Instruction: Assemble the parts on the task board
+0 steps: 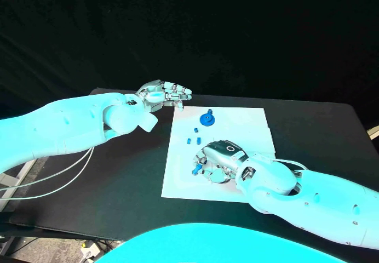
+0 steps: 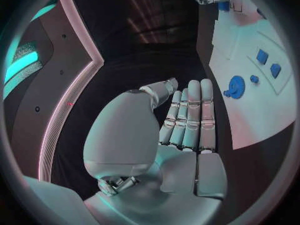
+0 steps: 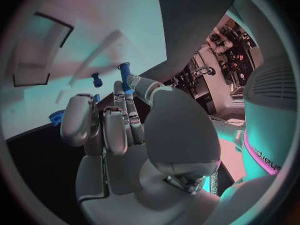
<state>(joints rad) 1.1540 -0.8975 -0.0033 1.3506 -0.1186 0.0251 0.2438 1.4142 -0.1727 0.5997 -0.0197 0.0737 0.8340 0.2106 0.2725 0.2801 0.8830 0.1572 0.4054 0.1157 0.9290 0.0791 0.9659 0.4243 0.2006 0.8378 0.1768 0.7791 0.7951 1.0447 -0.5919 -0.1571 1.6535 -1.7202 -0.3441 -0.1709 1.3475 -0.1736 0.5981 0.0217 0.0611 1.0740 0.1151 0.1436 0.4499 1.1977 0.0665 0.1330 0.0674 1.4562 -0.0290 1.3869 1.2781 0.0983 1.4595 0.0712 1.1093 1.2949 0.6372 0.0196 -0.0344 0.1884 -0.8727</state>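
Task board [image 1: 254,121] lying flat mid-tabletop, white against the black tabletop [image 1: 316,131]. Blue gear-shaped part [image 1: 207,118] near the board's far edge, three small blue parts [image 1: 195,130] just nearer the robot, well apart from the gear; same gear [image 2: 235,86] and small square pieces [image 2: 262,56] seen from the left wrist view.

Right hand [image 1: 214,163] down over the board's near-left area, palm toward the surface, fingers curled. Small blue peg [image 3: 125,78] pinched between thumb and a fingertip (clearest from the right wrist view), also glimpsed as a blue spot [image 1: 195,170] at the hand's left side from above. Second blue peg [image 3: 96,79] standing on the board just beyond the fingers, apart from them. Shallow rectangular recess [image 3: 37,47] in the board farther out.

Left hand [image 1: 164,93] held at the board's far-left corner, over the tabletop edge beside the board, not touching any part. Fingers [image 2: 189,116] straight and pressed side by side, thumb alongside, nothing held (flat and empty).
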